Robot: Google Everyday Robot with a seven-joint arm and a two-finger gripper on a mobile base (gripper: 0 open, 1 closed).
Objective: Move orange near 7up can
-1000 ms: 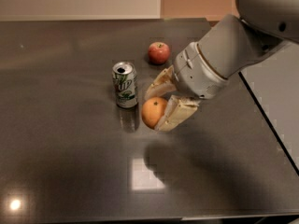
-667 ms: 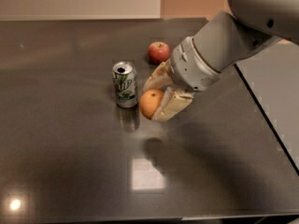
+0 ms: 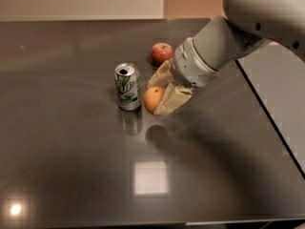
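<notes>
The 7up can stands upright on the dark table, left of centre. The orange is held between the tan fingers of my gripper, just right of the can with a narrow gap between them. Its dark shadow lies on the table below it, so the orange looks slightly lifted off the surface. The grey arm reaches in from the upper right. The gripper is shut on the orange.
A small red apple sits behind the gripper, toward the table's far side. The table's right edge runs diagonally beside a lighter grey floor. Bright light reflections lie on the table's front part.
The gripper has carried the orange toward the table's far side and slightly to the left, closer to the can. The can and apple have not moved.
</notes>
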